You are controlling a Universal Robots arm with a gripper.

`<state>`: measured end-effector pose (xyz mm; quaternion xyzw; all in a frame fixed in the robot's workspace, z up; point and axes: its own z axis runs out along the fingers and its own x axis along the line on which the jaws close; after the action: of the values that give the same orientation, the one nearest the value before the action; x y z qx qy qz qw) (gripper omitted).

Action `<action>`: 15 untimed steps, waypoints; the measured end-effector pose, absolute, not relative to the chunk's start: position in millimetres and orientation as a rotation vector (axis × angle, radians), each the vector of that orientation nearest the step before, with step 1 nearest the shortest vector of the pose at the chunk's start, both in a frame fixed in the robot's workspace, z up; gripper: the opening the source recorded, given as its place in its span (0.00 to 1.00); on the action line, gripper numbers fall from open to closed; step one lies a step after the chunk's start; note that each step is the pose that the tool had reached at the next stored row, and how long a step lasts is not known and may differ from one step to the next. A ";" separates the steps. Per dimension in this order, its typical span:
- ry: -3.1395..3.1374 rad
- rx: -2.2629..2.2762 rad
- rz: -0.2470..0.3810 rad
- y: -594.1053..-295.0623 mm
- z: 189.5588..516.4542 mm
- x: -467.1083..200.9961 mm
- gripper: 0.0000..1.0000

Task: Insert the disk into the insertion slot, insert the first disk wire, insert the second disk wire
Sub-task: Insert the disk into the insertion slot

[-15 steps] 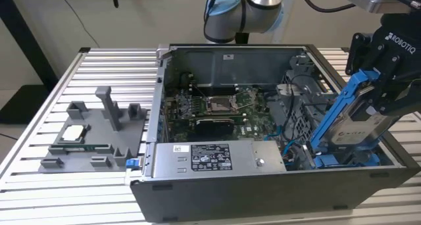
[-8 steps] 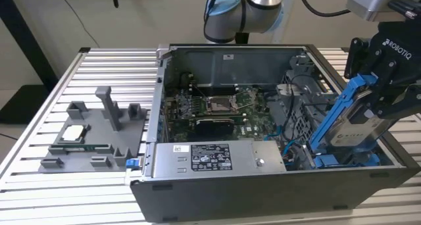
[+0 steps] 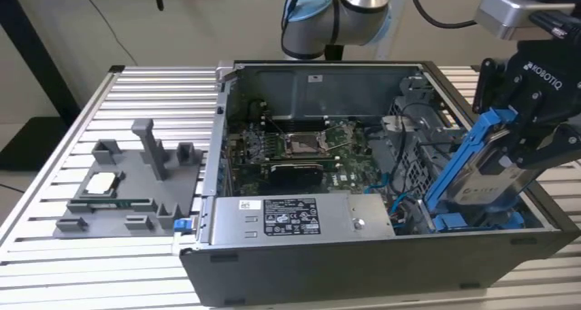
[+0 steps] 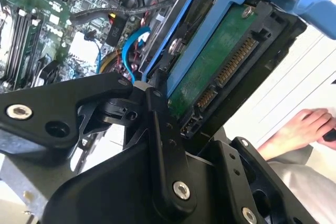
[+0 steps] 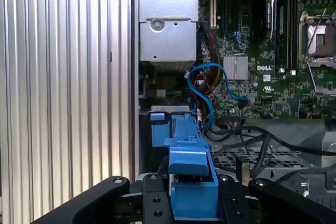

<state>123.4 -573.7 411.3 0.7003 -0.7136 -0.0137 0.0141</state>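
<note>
Black links of the gripper (image 5: 191,195) sit closest to the lens in both wrist views, its fingers (image 5: 154,203) pressed against the two sides of the disk (image 3: 488,168), pinching it by its blue carrier. In the exterior view the disk stands steeply tilted over the exterior view's right end of the open computer case (image 3: 363,269). Its lower end is down by the blue guides of the insertion slot (image 3: 477,221); whether it has entered them I cannot tell. The second wrist view shows the drive's green circuit board and connector edge facing outward. A blue cable (image 5: 202,85) loops just beyond the carrier, beside the motherboard (image 3: 300,147) and the grey power-supply box (image 3: 295,218). A person's hand (image 4: 304,127) rests outside the case. A grey fixture (image 3: 127,187) lies on the slatted table (image 3: 154,99), well apart from the case.
</note>
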 end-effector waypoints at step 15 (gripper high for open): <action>-2.222 2.181 -0.043 -572.1 386.8 121.8 0.33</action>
<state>121.8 -572.1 386.8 0.7003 -0.7136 -0.0138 0.0140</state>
